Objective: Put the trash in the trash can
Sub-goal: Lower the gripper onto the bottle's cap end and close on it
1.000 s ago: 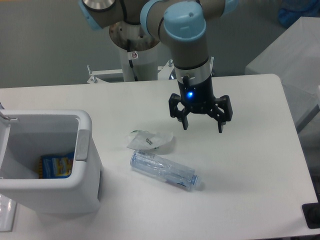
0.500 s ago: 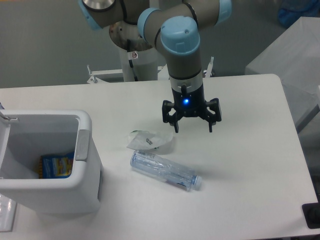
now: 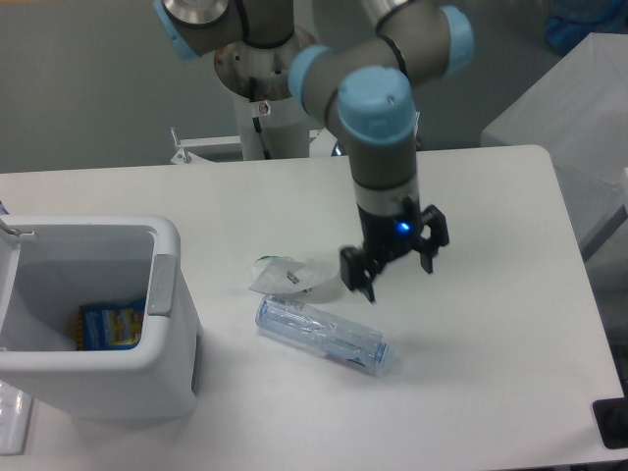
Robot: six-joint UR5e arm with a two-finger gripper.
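We see the bottle (image 3: 321, 337) lying on its side on the white table (image 3: 491, 353), clear and partly crushed, with its capped end toward the right. It sits just below and to the left of the pincer (image 3: 396, 271), not touched by it. The crumpled white wrapper (image 3: 292, 276) with small green marks lies flat directly to the left of the pincer, just above the bottle; whether the two pieces touch we cannot tell. The pincer's nearer fingertip (image 3: 367, 290) hangs well above the table, clear of the wrapper.

The pincer stands spread apart, its dark fingers splayed wide with nothing between them, and a blue light glows on its body. It points downward over the table, turned so that one finger is lower left and the other upper right.

Far to the left of the pincer, well apart from both pieces, stands the trash can (image 3: 169, 294), a boxy white bin with a thick rim and a grey strip on its right edge. Inside it we see a blue and yellow packet (image 3: 110, 325) at the bottom.

Behind the pincer rises the arm's base (image 3: 257, 93).
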